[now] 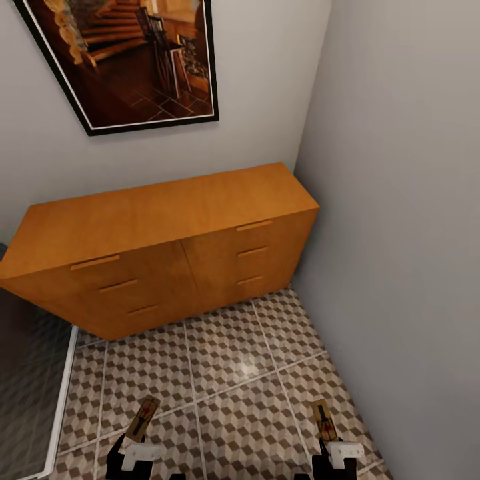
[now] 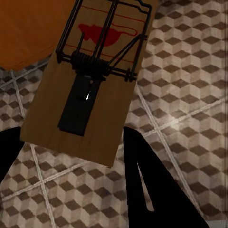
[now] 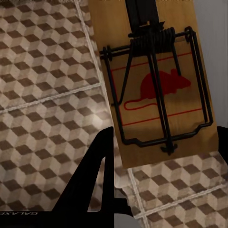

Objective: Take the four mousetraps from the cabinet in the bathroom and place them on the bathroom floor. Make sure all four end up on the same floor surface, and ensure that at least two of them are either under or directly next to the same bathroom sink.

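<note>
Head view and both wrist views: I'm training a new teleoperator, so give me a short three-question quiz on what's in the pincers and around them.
1. True or false: each pincer, left pincer and right pincer, carries a mousetrap.
2. Multiple choice: the drawers of the cabinet are A) all closed, B) one pulled out, C) all pulled out.
3. Fill in: the red print on the right mousetrap is shaped like a ____.

Key
1. True: the left mousetrap and the right one each sit between dark fingers above the bathroom floor.
2. A.
3. Mouse.
</note>
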